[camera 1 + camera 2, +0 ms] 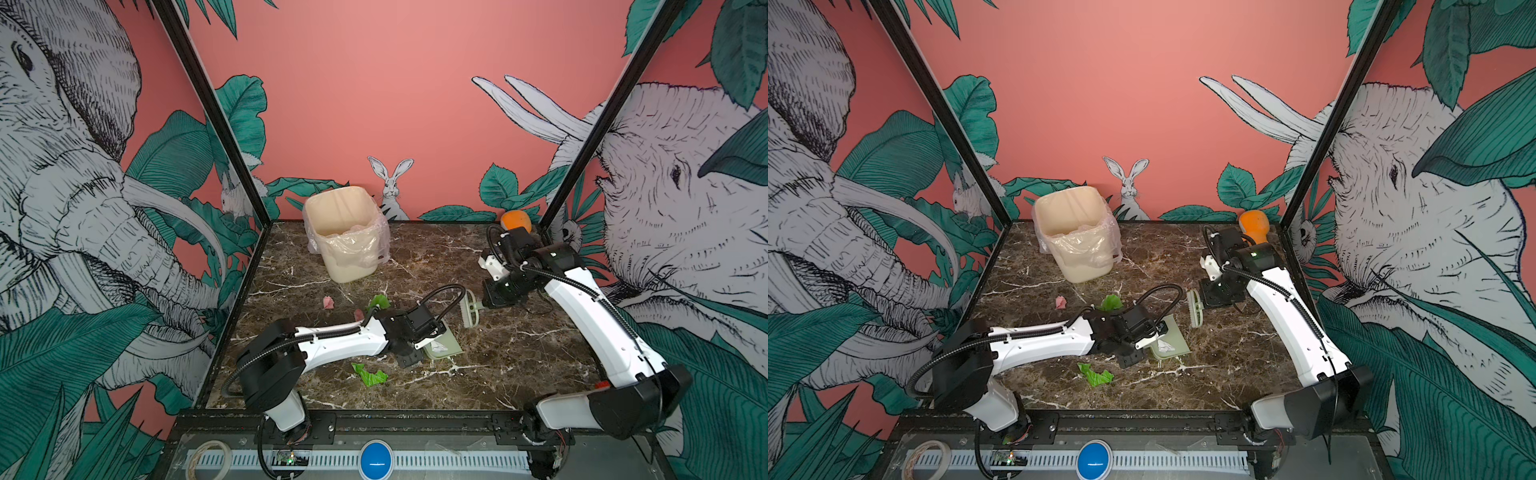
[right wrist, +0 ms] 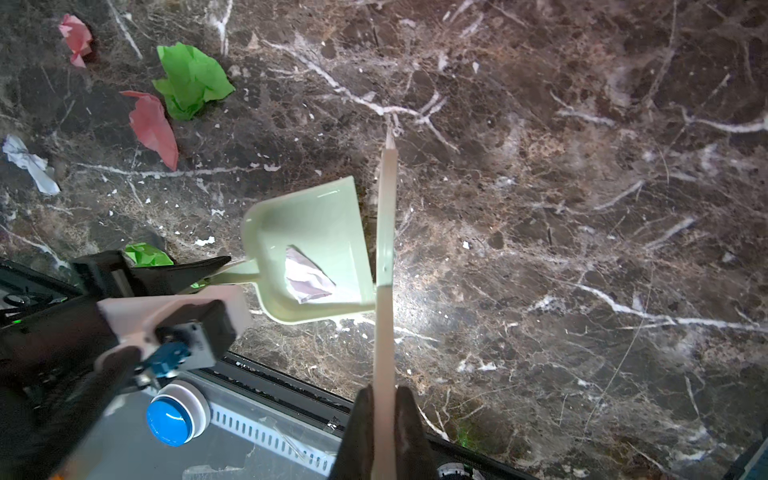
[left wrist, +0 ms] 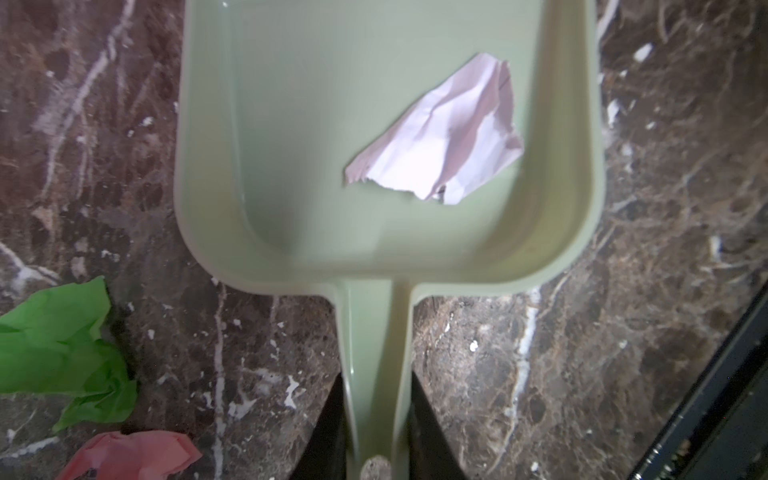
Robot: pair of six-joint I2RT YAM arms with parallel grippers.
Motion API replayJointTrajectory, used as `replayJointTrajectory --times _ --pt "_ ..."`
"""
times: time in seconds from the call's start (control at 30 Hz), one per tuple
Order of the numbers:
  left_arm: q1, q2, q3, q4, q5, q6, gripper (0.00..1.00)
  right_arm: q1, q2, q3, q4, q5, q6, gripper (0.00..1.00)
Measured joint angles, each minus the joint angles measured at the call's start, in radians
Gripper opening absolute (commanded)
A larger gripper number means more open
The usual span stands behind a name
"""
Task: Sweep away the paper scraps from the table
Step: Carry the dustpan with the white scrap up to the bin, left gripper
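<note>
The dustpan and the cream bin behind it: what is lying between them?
A crumpled green paper scrap lies on the table between dustpan and bin, in both top views; a pink scrap sits beside it.

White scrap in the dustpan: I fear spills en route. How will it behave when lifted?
Likely featherlight: the white scrap is thin crumpled paper. Lying loose on the dustpan's smooth floor, it may slide out if tilted.
</note>
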Motion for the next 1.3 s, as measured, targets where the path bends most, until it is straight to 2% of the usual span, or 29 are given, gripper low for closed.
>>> replayJointTrajectory --times 0.3,0.73,1.13,1.3 --pt "0.074 -0.131 0.028 -0.048 -0.015 -0.006 0.05 -0.074 -0.023 -0.068 0.016 -0.024 -0.019 0.0" --pt "0.217 -0.204 0.33 -0.318 -0.051 0.008 0.05 -0.088 -0.027 -0.111 0.061 -0.071 -0.022 0.0" --pt "0.412 -0.19 0.636 -0.525 -0.065 0.057 0.06 -0.092 -0.034 -0.143 0.078 -0.089 -0.022 0.0" --pt "0.549 -0.177 0.688 -0.55 -0.061 0.074 0.06 -0.092 -0.035 -0.143 0.079 -0.1 -0.022 0.0"
